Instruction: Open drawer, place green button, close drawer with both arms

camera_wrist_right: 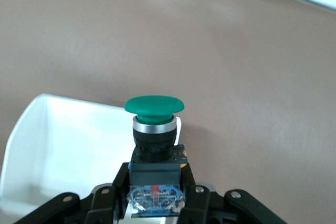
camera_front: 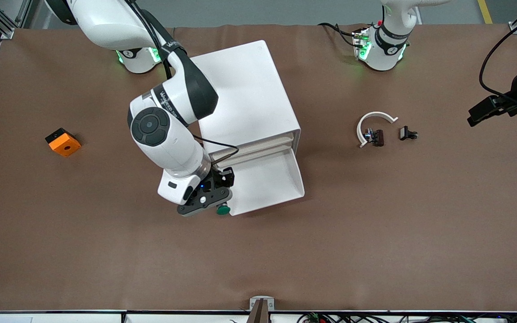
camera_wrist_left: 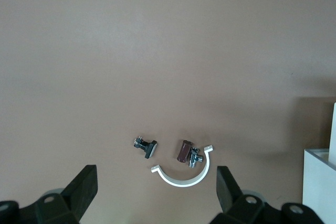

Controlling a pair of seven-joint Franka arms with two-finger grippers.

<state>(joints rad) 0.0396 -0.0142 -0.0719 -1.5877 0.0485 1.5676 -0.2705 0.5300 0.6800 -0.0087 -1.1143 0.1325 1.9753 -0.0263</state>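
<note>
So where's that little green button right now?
The green button is clamped in the right gripper, up in the air over the front corner of the open bottom drawer, at the right arm's end of it.

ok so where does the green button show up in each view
Front view: the button is held in the right gripper, at the outer corner of the open drawer.
Right wrist view: the button is at centre, over the drawer.
Left wrist view: not in it.
Shared landmark: the open drawer.
</note>
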